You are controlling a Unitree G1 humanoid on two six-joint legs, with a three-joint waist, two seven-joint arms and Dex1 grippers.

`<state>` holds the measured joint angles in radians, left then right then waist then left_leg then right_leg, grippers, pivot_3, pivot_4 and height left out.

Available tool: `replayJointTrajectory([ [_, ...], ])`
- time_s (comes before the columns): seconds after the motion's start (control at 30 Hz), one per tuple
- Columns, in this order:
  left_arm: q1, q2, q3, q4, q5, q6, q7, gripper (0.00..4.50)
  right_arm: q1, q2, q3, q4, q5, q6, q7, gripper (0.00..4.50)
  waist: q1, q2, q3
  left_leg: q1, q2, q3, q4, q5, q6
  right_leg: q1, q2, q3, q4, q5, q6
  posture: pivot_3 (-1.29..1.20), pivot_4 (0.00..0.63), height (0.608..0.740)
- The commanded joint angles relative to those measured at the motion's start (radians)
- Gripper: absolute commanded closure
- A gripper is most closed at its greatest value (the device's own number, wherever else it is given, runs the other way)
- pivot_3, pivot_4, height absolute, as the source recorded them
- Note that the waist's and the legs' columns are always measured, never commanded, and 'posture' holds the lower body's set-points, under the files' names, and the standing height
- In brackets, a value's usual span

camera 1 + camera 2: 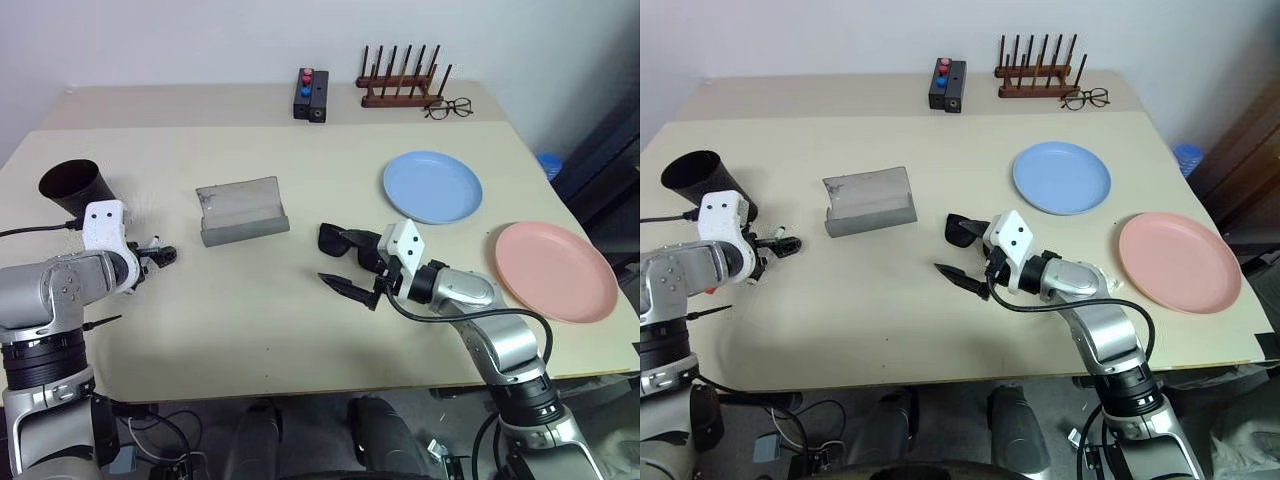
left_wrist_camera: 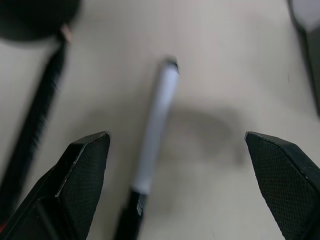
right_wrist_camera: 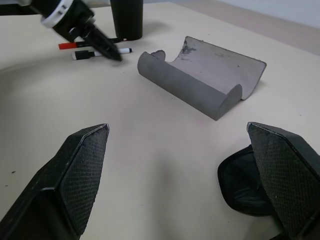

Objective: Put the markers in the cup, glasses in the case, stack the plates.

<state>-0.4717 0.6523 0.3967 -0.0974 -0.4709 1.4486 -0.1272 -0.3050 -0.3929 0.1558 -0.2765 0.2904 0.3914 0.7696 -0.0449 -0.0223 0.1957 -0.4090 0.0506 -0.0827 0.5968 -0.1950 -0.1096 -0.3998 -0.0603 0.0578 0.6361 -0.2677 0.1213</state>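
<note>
Jaws wide open on both your grippers, holding nothing: left gripper (image 1: 160,254) hangs over the markers (image 3: 97,50) beside the cup (image 1: 75,187), right gripper (image 1: 345,265) by the glasses (image 1: 338,240), case (image 1: 242,211) just left, plates (image 1: 433,187) right.

My left gripper (image 1: 160,254) hangs near the left edge of the table (image 1: 300,330), its black fingers apart, just below the dark cup (image 1: 75,187). The grey case (image 1: 241,211) lies open toward the middle. My right gripper (image 1: 345,268) has its fingers spread beside the black glasses (image 1: 340,240). The blue plate (image 1: 432,186) and the pink plate (image 1: 556,270) lie apart on my right. At the far edge stand a black box (image 1: 311,94), a wooden rack (image 1: 403,80) and clear eyeglasses (image 1: 448,108).
</note>
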Motion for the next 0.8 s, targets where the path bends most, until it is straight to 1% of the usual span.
replayJointTrajectory([
  [0.03, 0.029, 0.033, -0.007, -0.058, 0.005, 0.047, -0.026, 0.29, -0.027, 0.005, -0.013, -0.043, 0.035, 0.012, 0.0, 0.0, 0.0, 0.0, 0.0, 0.0, 0.0, 0.0, 0.0, 0.0, 0.0, 0.0, 0.0, 0.0, 0.0, 0.0, 0.0, 0.0, 0.15, 0.74],
  [0.1, 0.037, 0.026, 0.003, -0.067, 0.014, 0.057, -0.028, 0.9, -0.031, -0.013, -0.012, -0.059, 0.073, 0.044, 0.037, 0.0, 0.001, 0.0, 0.0, 0.0, 0.0, 0.0, 0.0, 0.0, 0.0, 0.0, 0.0, 0.0, 0.0, 0.0, 0.0, 0.0, 0.15, 0.74],
  [0.17, 0.04, 0.016, 0.02, -0.065, 0.021, 0.056, -0.03, 1.79, -0.031, -0.043, 0.005, -0.077, 0.085, 0.055, 0.079, 0.0, 0.003, 0.0, 0.0, 0.0, 0.0, 0.0, 0.0, 0.0, 0.0, 0.0, 0.0, 0.0, 0.0, 0.0, 0.0, 0.0, 0.15, 0.74],
  [0.33, 0.042, 0.003, 0.028, -0.059, 0.039, 0.041, -0.035, 4.41, -0.042, -0.084, 0.031, -0.085, 0.096, 0.04, 0.153, 0.0, 0.003, 0.0, 0.0, 0.0, 0.0, 0.0, 0.0, 0.0, 0.0, 0.001, 0.0, 0.0, 0.0, 0.0, 0.0, 0.0, 0.15, 0.74],
  [0.43, 0.039, -0.015, 0.047, -0.062, 0.051, 0.027, -0.028, 4.46, -0.053, -0.084, 0.039, -0.076, 0.089, 0.017, 0.17, 0.0, 0.003, 0.0, 0.0, 0.0, 0.0, 0.0, 0.0, 0.0, 0.0, 0.001, 0.0, 0.0, 0.0, 0.0, 0.0, 0.0, 0.15, 0.74],
  [0.53, 0.047, -0.019, 0.064, -0.091, 0.039, -0.018, -0.061, 4.46, -0.062, -0.076, 0.043, -0.064, 0.082, 0.008, 0.172, 0.0, 0.004, 0.0, 0.0, 0.0, 0.0, 0.0, 0.0, 0.0, 0.0, 0.001, 0.0, 0.0, 0.0, 0.0, 0.0, 0.0, 0.15, 0.74],
  [0.67, 0.098, 0.019, 0.071, -0.217, 0.005, -0.218, -0.187, 4.46, -0.069, -0.071, 0.051, -0.045, 0.072, -0.008, 0.166, 0.0, 0.003, -0.001, 0.0, 0.0, 0.0, 0.0, 0.0, 0.0, 0.0, 0.0, -0.001, 0.0, -0.001, 0.0, 0.0, 0.0, 0.15, 0.74],
  [0.73, 0.119, 0.01, 0.12, -0.311, -0.033, -0.356, -0.259, 4.46, -0.07, -0.068, 0.054, -0.039, 0.07, -0.014, 0.164, 0.0, 0.003, -0.001, 0.0, -0.001, 0.0, 0.0, 0.0, 0.0, 0.0, 0.0, -0.001, 0.0, -0.001, 0.0, 0.0, 0.0, 0.15, 0.74],
  [0.8, 0.123, -0.011, 0.166, -0.349, -0.05, -0.478, -0.289, 4.46, -0.075, -0.062, 0.056, -0.032, 0.063, -0.027, 0.16, 0.0, 0.003, -0.001, 0.0, -0.001, 0.0, 0.0, 0.0, 0.0, 0.0, 0.0, -0.001, 0.0, -0.001, -0.001, -0.002, 0.0, 0.15, 0.74],
])
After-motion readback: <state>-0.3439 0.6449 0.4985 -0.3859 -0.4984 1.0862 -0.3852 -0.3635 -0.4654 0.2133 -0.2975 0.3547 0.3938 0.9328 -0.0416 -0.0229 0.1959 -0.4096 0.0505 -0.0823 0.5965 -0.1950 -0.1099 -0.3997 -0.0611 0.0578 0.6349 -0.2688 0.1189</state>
